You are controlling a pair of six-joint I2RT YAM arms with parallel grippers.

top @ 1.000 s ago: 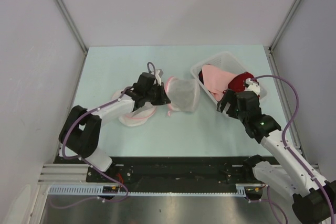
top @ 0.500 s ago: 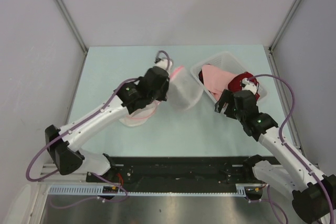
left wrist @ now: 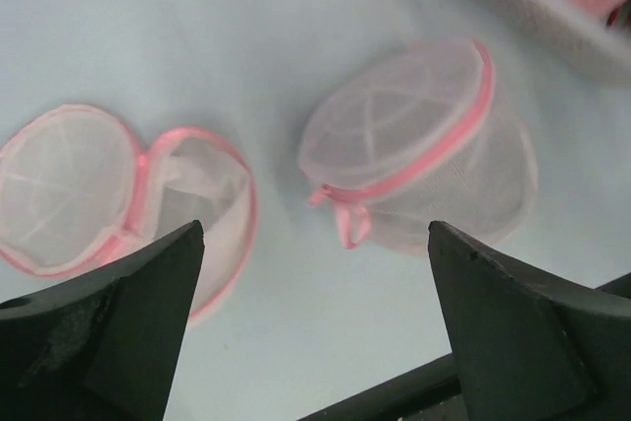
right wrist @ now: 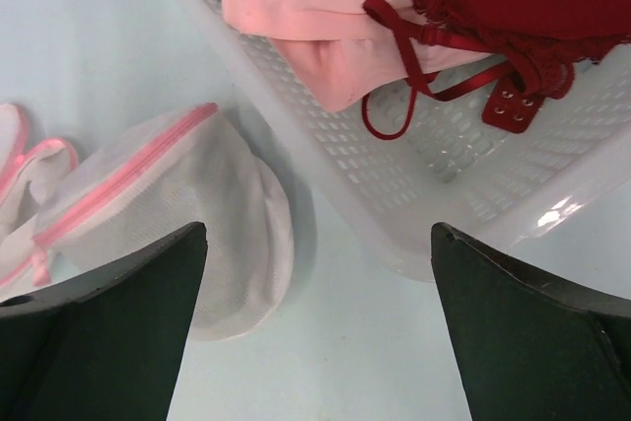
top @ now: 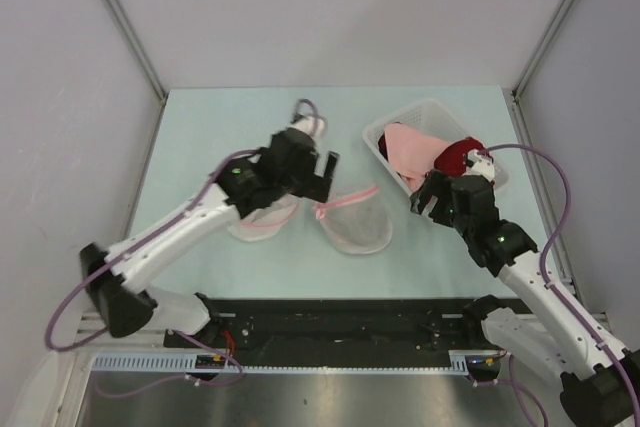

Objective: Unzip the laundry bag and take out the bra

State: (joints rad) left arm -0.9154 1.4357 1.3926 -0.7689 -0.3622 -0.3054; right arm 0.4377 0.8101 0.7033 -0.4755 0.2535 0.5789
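Translucent white mesh laundry bag (top: 355, 225) (pink cloth trim), glossy slotted white plastic basket (right wrist: 424, 160), matt smooth table (top: 200, 137)

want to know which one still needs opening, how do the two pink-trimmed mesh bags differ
The open bag is unzipped, its lid folded back, lying flat; the zipped bag is shut and keeps its drum shape, tipped on its side. The zipped bag lies nearer the basket than the open bag. Both are white mesh with pink trim.
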